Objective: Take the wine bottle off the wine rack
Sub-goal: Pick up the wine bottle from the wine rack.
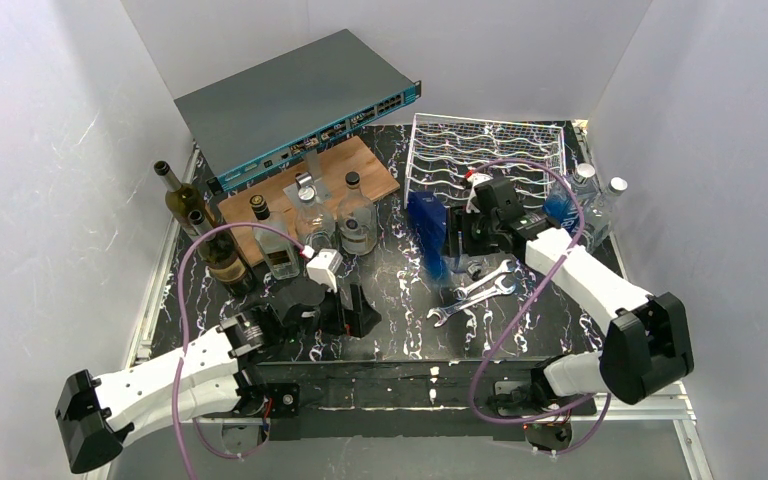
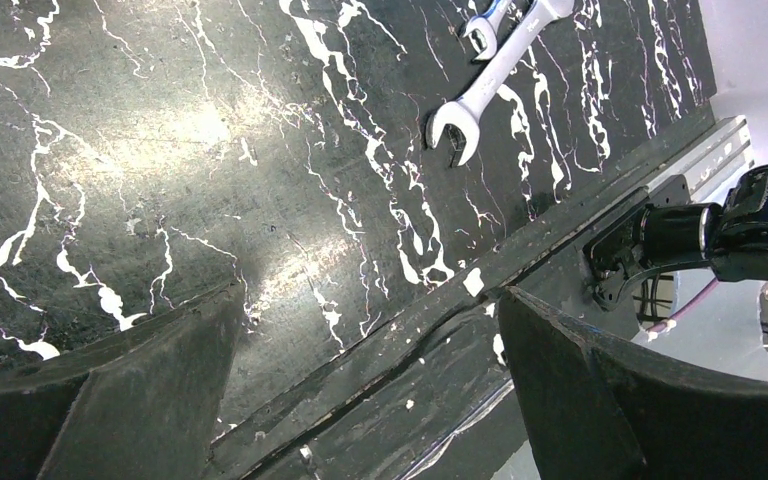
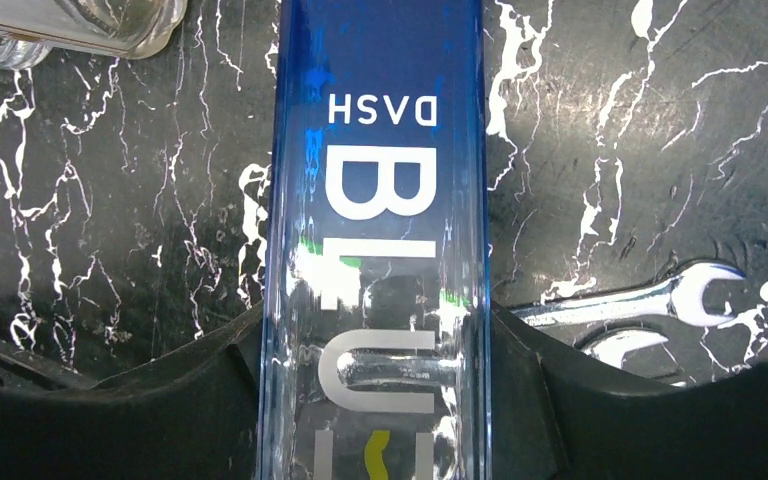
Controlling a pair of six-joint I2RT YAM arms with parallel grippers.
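Right gripper [image 3: 372, 400] is pinching the blue wine bottle [image 3: 375, 150] across its body, holding it off the white wire wine rack [image 1: 490, 150], just before its near-left corner, beside the wrenches [image 1: 480, 290]; left gripper [image 2: 370, 390] is hanging spread wide over the marble tabletop [image 2: 160, 150].

2 white arms [image 1: 155, 382], black joints [image 1: 650, 345], looping purple cables [image 1: 181, 285]

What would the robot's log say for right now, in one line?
right gripper: shut on blue bottle | blue bottle: off wine rack, over table | left gripper: open, empty
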